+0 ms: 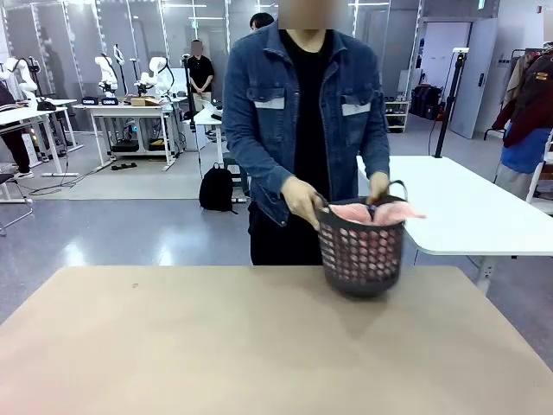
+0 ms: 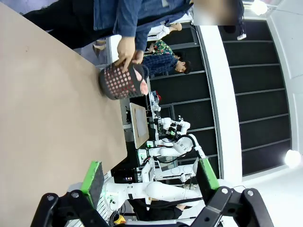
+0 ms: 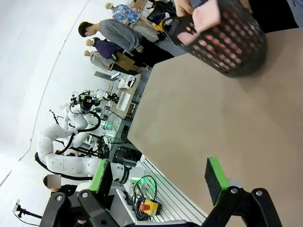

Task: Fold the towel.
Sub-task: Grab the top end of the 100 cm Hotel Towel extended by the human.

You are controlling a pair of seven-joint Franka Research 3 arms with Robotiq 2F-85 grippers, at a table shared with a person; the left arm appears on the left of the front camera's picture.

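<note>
The salmon-pink towel lies bunched inside a dark perforated basket at the far side of the table, right of centre. A person in a denim jacket holds the basket's rim with both hands. The left wrist view has the basket far off with a bit of towel at its mouth. In the right wrist view a corner of the towel hangs over the basket's rim. My left gripper and my right gripper both stand open with nothing between their fingers, well back from the basket.
The tan table top stretches from the basket to the near edge. A white table stands behind the person on the right.
</note>
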